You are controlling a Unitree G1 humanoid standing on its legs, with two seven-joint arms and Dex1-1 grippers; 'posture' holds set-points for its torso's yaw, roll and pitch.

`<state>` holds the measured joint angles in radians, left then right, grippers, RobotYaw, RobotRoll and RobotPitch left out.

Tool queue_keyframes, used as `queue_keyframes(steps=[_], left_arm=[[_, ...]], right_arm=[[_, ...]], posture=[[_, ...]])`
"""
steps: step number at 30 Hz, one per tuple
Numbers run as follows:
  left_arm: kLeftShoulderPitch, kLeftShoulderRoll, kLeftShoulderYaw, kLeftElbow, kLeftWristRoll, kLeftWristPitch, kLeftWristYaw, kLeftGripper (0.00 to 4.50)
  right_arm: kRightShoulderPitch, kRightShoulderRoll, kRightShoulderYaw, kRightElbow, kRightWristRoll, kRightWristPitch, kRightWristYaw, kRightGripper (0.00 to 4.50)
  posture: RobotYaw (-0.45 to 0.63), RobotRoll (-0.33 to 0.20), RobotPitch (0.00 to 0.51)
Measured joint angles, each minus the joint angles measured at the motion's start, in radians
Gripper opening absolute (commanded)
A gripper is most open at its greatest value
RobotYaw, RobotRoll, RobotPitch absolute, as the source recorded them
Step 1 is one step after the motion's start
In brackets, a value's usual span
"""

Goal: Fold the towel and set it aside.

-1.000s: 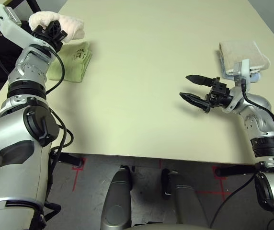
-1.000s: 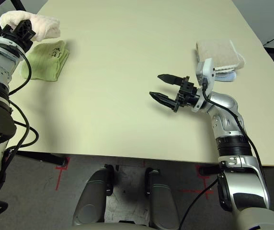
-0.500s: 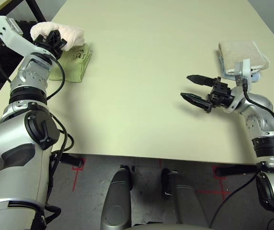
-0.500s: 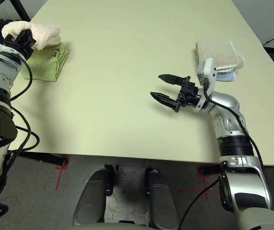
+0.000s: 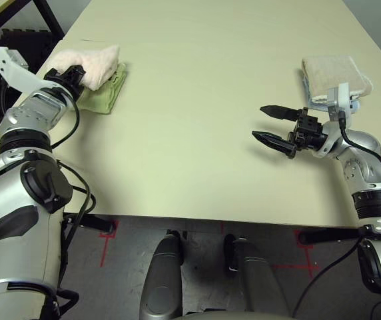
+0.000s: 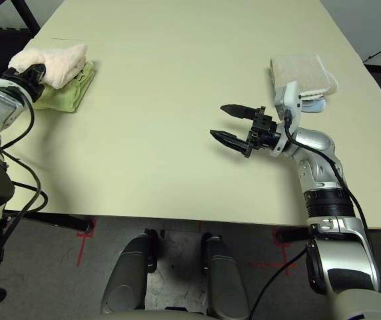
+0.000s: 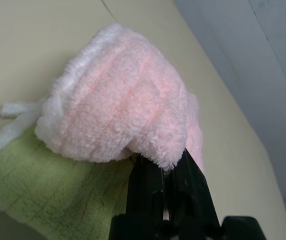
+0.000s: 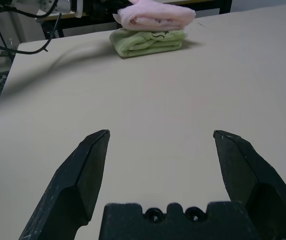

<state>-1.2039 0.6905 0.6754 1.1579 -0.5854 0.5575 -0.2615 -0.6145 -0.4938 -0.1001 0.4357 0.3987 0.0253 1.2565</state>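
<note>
Risk on release: the folded pale pink terry washcloth (image 5: pixel 90 63) could be dragged off or pulled open if the left end effector (image 5: pixel 71 75) is drawn away while the pile is caught between its black fingers (image 7: pixel 155 182).
Risk of toppling: the bundle is seen resting on the folded light green towel (image 5: pixel 102 95), a soft and uneven base, so a push from the end effector could roll it onto the cream tabletop (image 5: pixel 197 100).
Left end effector: pressed together, pinching the near edge of the pink washcloth.
Right end effector (image 5: pixel 272 125): spread wide and holding nothing, well apart from the washcloth, hanging just above the tabletop.
Towel place: directly ahead of the left fingertips, atop the green towel; whether its full weight is already borne by that towel cannot be told for certain.
Towel look: a thick, rounded fold of fluffy pink pile, a whitish hemmed strip (image 7: pixel 13 125) trailing from one side.
Bystander stack: a beige towel (image 5: pixel 336 77) lies just behind the right end effector.
</note>
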Motion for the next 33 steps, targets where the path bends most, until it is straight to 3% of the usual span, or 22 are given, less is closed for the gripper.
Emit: queue_keyframes(steps=[4,7,10,15,20,29,31,33], left_arm=[[0.013,0.001,0.032,-0.072,-0.045,0.119,0.064,0.03],[0.042,-0.002,0.051,-0.135,-0.071,0.202,0.108,0.83],[0.075,-0.013,0.062,-0.183,-0.094,0.255,0.145,1.92],[0.13,-0.04,0.094,-0.235,-0.118,0.295,0.211,2.65],[0.148,-0.051,0.117,-0.266,-0.139,0.34,0.284,4.47],[0.2,-0.005,0.082,-0.378,-0.118,0.495,0.397,4.47],[0.226,0.01,-0.003,-0.459,-0.106,0.532,0.339,4.47],[0.305,0.065,-0.168,-0.617,-0.101,0.56,0.162,4.47]], right_arm=[[-0.004,0.0,0.011,0.012,-0.005,-0.012,0.009,4.5],[-0.006,0.0,0.012,0.023,-0.006,-0.017,0.014,4.5],[-0.007,0.001,0.013,0.033,-0.007,-0.022,0.017,4.5],[-0.011,0.001,0.013,0.038,-0.011,-0.028,0.021,4.5],[-0.015,0.002,0.016,0.038,-0.018,-0.028,0.026,4.5],[-0.033,0.01,0.016,0.052,-0.02,-0.043,0.026,4.5],[-0.041,0.018,0.016,0.068,-0.021,-0.05,0.024,4.5],[-0.055,0.028,0.016,0.079,-0.021,-0.057,0.016,4.5]], posture=[[0.15,0.0,0.207],[0.15,0.0,0.206],[0.15,0.0,0.206],[0.15,0.0,0.206],[0.15,0.0,0.203],[0.17,0.0,0.206],[0.17,0.0,0.205],[0.17,0.0,0.203]])
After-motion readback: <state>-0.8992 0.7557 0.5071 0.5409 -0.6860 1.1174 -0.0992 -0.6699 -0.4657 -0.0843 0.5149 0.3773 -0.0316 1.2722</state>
